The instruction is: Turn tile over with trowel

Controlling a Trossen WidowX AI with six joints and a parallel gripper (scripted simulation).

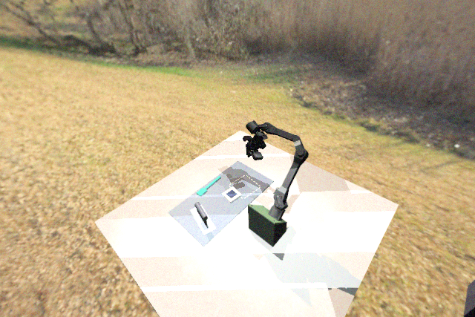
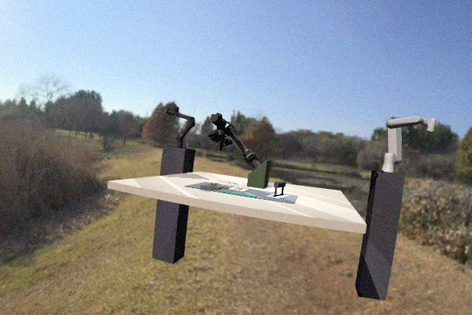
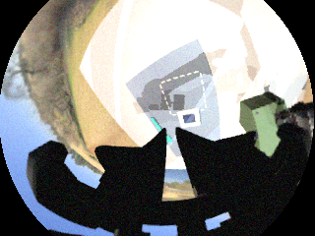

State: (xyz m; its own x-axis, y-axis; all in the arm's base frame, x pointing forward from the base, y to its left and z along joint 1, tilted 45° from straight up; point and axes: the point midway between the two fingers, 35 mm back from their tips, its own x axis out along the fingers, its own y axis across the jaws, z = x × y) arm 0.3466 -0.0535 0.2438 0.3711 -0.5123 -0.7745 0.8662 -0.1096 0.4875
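Observation:
The tile (image 1: 231, 194) (image 3: 189, 118) is white with a dark blue square facing up. It lies flat on the grey-blue mat (image 1: 179, 211) (image 3: 196, 49), at the edge of the dashed outline (image 1: 245, 175), mostly or wholly outside it. The small trowel (image 1: 200, 210) (image 2: 279, 184), a pale flat plate with a raised dark handle, stands on the mat's other end; it does not show in the wrist view. My gripper (image 1: 253, 155) (image 2: 222, 147) (image 3: 170, 130) hangs high above the outline's end of the mat, shut to a narrow gap with nothing held.
A flat teal tool (image 1: 208, 185) (image 2: 238, 193) (image 3: 161, 130) lies along the mat's far side. My arm's green base block (image 1: 266, 225) (image 2: 259, 175) stands beside the mat. Two other arms stand on dark pillars (image 2: 170, 220) (image 2: 380, 235) beyond the table (image 2: 331, 216).

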